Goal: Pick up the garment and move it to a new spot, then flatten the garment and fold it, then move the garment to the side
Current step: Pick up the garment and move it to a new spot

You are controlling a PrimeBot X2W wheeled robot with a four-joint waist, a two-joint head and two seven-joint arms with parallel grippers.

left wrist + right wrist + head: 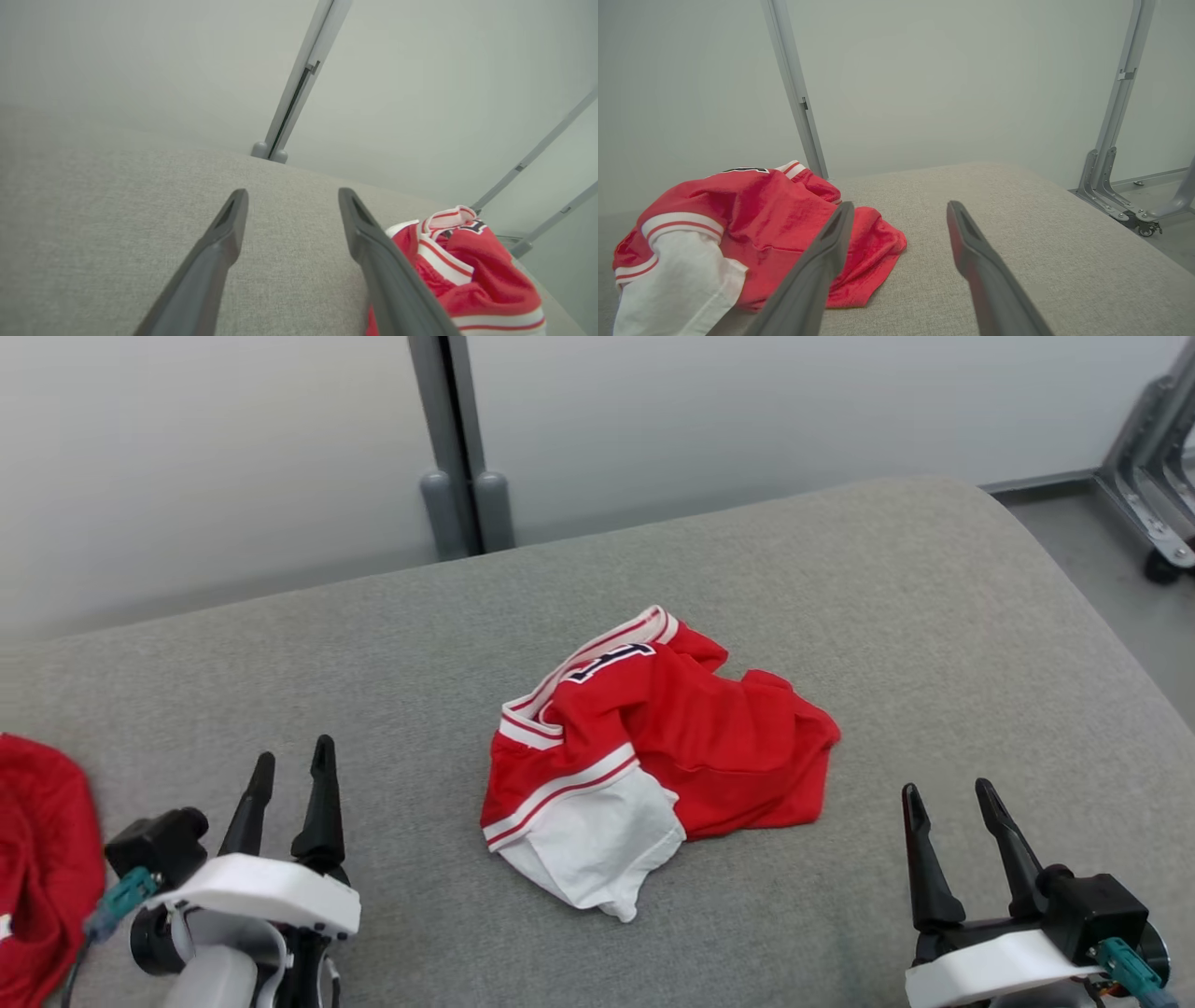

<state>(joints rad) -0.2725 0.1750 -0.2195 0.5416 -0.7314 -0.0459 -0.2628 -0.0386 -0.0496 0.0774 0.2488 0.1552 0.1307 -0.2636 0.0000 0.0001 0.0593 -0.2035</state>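
Observation:
The garment point(653, 756) is a red jersey with white sleeves and striped trim, lying crumpled in a heap at the middle of the grey cushioned surface point(840, 579). It also lies at the lower right of the left wrist view point(467, 270) and at the left of the right wrist view point(738, 224). My left gripper point(289, 770) is moving at the lower left, open and holding nothing, well to the left of the garment. At the lower right my right gripper point(950, 798) is open too, empty, just right of the heap. In both wrist views the fingers point(219, 261) point(980, 261) stand apart over bare fabric.
Another red cloth point(42, 859) lies at the surface's left edge beside my left arm. A grey post point(457, 448) stands behind the surface against a pale wall. A metal frame on castors point(1153, 467) is on the floor at the far right, past the rounded right edge.

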